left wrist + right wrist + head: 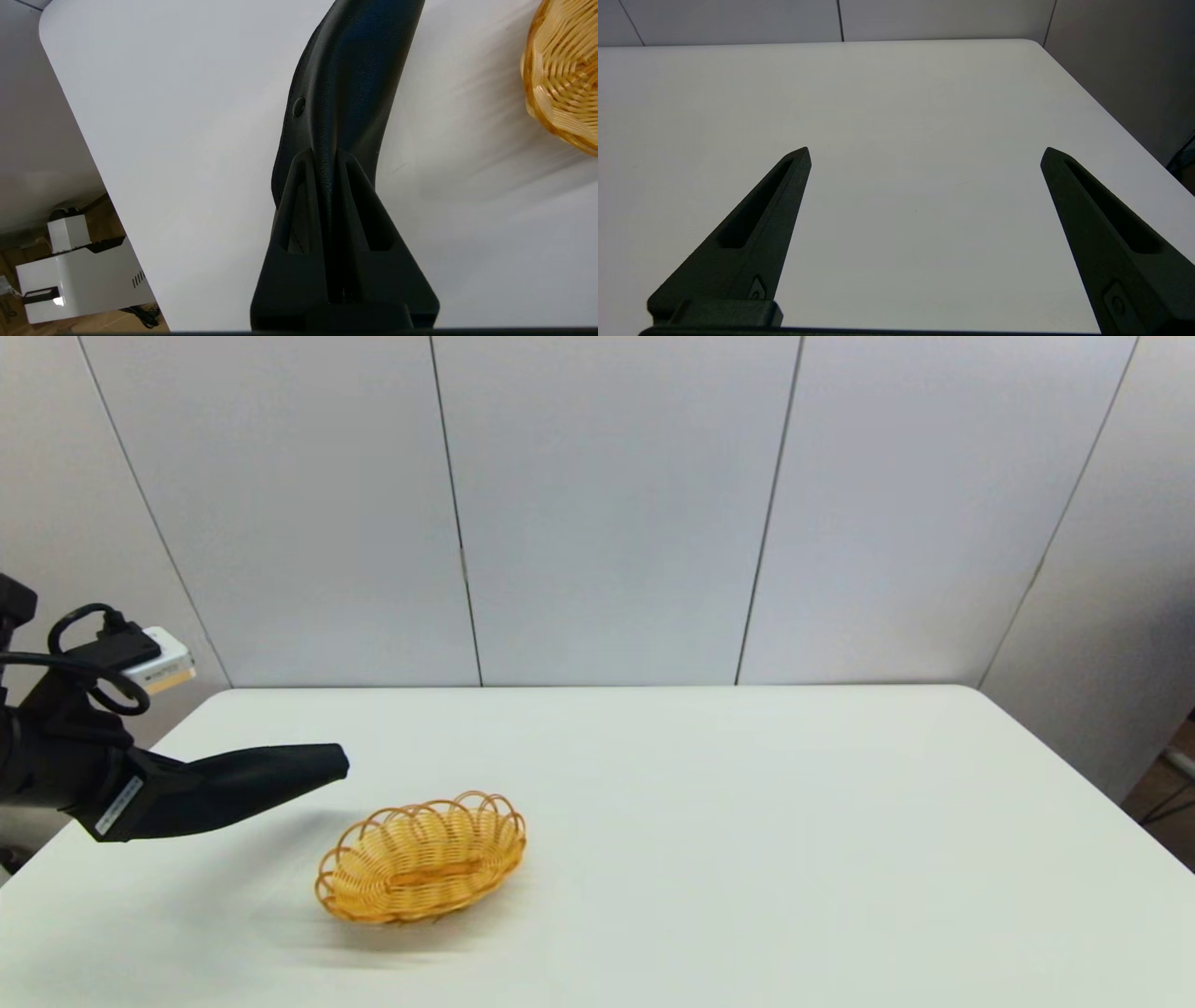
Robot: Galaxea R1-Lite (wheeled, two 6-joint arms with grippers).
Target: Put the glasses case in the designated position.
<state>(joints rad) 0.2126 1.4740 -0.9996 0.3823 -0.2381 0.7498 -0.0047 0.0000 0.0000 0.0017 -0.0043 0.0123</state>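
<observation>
Presently the left pincer (332, 158) clamps one glasses case (252, 784) by its end, holding it level in the air at the single wicker basket's (420, 859) ten o'clock, probably to lower it in lengthwise. Parked over the bare bench (896, 116), the right pincer (924, 156) gapes wide.

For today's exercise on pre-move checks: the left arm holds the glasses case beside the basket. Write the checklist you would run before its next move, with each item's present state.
1. Left gripper shut on the glasses case: ok.
2. Case lifted off the table: ok.
3. Basket upright, nothing in it: ok.
4. Case over the basket: not ok, it hangs to the basket's left.
5. Right gripper open and away from the basket: ok.
6. Grip firm enough to carry: cannot tell.
</observation>
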